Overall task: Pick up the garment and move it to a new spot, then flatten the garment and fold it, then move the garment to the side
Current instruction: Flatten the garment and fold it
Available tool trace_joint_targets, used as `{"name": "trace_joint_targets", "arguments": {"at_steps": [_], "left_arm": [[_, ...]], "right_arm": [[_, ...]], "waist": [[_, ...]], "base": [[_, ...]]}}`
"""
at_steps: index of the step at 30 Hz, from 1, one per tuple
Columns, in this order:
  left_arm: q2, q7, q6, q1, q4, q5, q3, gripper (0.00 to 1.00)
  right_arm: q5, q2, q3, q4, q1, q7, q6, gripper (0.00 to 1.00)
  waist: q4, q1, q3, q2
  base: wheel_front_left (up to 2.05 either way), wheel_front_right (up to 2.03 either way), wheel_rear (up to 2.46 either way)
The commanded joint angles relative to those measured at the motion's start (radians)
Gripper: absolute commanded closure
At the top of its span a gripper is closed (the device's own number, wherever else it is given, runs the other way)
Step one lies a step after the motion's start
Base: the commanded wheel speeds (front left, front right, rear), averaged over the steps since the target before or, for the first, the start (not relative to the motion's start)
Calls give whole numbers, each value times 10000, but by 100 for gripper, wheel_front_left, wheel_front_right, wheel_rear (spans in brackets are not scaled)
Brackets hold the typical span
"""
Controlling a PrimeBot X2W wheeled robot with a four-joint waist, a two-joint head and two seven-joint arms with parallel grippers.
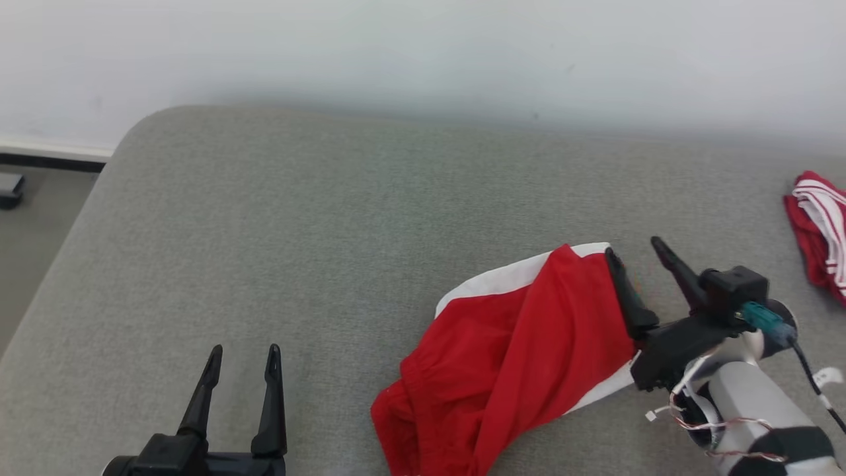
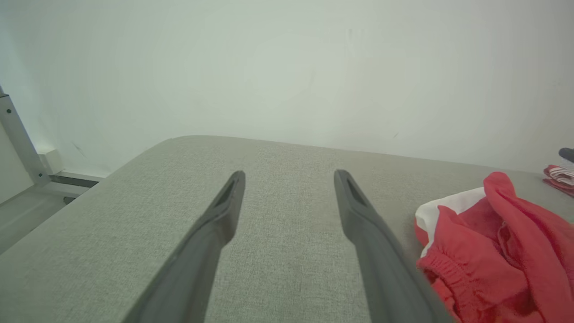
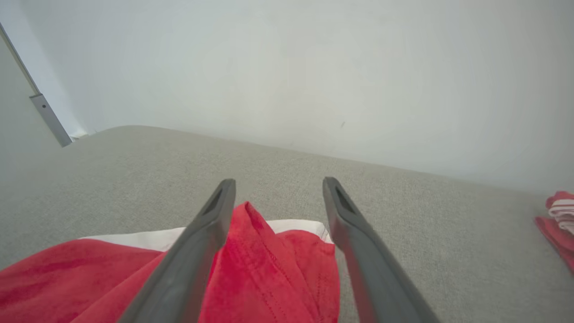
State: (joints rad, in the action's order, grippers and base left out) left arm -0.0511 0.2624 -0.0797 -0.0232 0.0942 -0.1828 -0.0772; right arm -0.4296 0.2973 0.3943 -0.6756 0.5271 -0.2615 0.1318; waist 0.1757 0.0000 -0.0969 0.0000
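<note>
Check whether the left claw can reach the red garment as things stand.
Probably yes. The left claw is open, and just grey cushion lies between it and the red garment; the open right claw sits at its far side.

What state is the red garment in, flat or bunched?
Bunched, not flat. The red garment lies rumpled on the grey surface, a red layer draped over its white part, creases throughout.
</note>
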Motion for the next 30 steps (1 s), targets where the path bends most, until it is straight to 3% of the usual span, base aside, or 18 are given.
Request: {"name": "trace_joint_targets", "arguments": {"at_steps": [1, 10, 17, 26, 30], "left_arm": [[11, 31, -23, 87, -38, 61, 35, 0], [11, 31, -101, 293, -139, 221, 346, 0], [11, 31, -175, 465, -125, 361, 457, 0], [11, 31, -309, 647, -146, 499, 523, 0], [-104, 31, -422, 859, 12, 774, 13, 0]], "right_arm": [[20, 87, -122, 196, -263, -36, -29, 0], [552, -154, -2237, 3609, -2897, -23, -29, 0], [970, -729, -3041, 5620, -4692, -23, -29, 0], [1266, -1404, -3379, 6784, -6095, -23, -29, 0], [1290, -1503, -3465, 6872, -6293, -24, -29, 0]], "waist": [[-352, 0, 162, 0], [-956, 0, 440, 0], [-1278, 0, 633, 0], [-1425, 0, 736, 0], [-1359, 0, 778, 0]], "base": [[0, 0, 0], [0, 0, 0], [0, 0, 0], [0, 0, 0], [0, 0, 0]]}}
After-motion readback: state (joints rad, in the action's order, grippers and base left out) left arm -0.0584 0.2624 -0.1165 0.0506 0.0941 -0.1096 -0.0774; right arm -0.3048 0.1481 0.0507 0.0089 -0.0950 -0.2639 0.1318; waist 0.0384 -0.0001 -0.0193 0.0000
